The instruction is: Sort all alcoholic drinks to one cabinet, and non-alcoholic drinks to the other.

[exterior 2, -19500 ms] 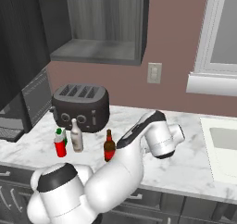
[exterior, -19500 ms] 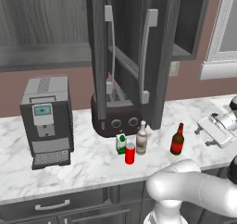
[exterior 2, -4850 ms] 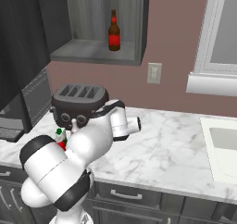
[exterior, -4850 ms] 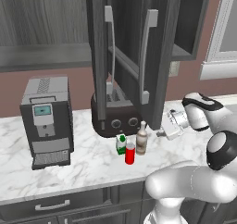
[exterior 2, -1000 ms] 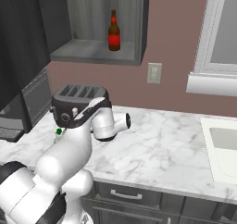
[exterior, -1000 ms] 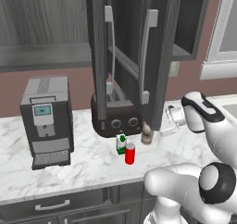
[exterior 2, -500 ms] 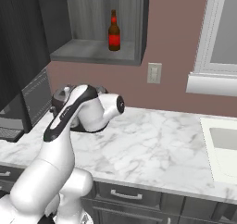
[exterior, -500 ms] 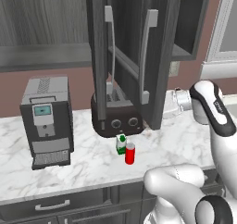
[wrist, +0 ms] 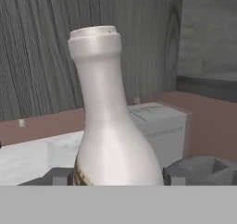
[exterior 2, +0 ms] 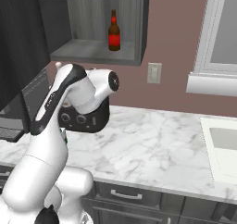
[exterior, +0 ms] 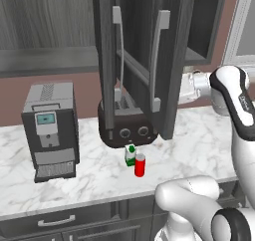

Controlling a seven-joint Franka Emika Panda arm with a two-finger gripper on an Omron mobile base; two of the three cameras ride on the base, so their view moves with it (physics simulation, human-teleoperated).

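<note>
Clamping the tan bottle (wrist: 109,121) at frame centre, the gripper (wrist: 125,177) could clip the open cabinet door (exterior: 167,60); bottle might slip.

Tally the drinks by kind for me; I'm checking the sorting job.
Alcoholic: 2, beer bottle on the cabinet shelf, pale tan bottle in the gripper.
Non-alcoholic: 2, red can, green-and-white carton, both on the counter.
Total: 4
</note>
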